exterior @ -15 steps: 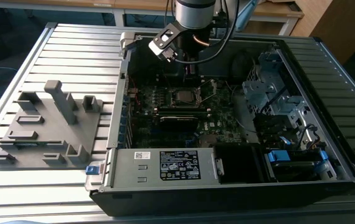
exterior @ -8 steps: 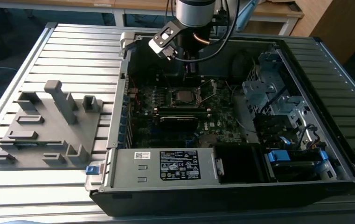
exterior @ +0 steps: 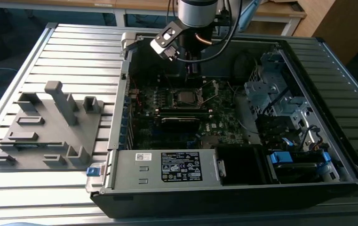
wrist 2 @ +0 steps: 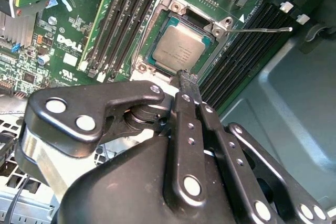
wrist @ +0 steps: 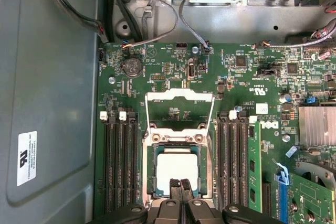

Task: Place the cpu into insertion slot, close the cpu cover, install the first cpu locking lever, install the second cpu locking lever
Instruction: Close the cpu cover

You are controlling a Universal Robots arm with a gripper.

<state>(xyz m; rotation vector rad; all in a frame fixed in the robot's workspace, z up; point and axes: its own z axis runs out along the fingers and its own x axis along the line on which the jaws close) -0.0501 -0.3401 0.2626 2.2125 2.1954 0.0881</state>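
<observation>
Silver-grey flat square cpu (wrist: 177,167) sits down in its square metal socket (wrist: 149,174) on the green circuit board (wrist: 247,77), so that bit of the job looks done, I think. It lies flat, w/ the socket walls all round it, in the first wrist view. Thin shiny silver cpu cover (wrist: 180,94), a frame w/ a big open window, is flipped up & back on its hinge, away from the chip, so the chip is bare; cover not yet closed. Black two-finger gripper (wrist: 181,183) hangs above the socket, w/ a gap below its tip. Its fingers are pinched tight together w/ nothing between them, prob. so the thin tip can poke or push small parts; that's my guess. The tip doesn't touch the socket. In the second wrist view a thin silver wire lever (wrist 2: 262,30) sticks out sideways, free, not hooked down, which is why the cover can stand open. Long black memory slots (wrist: 121,166) run along both sides of the socket. In the exterior view the silver arm (exterior: 197,14) reaches down into the open black computer case (exterior: 229,205), which lies on its side on a ribbed grey metal surface (exterior: 72,47) so the board faces up. Grey plastic holder block (exterior: 47,127) sits on the surface at the exterior view's left, apart from the case.
</observation>
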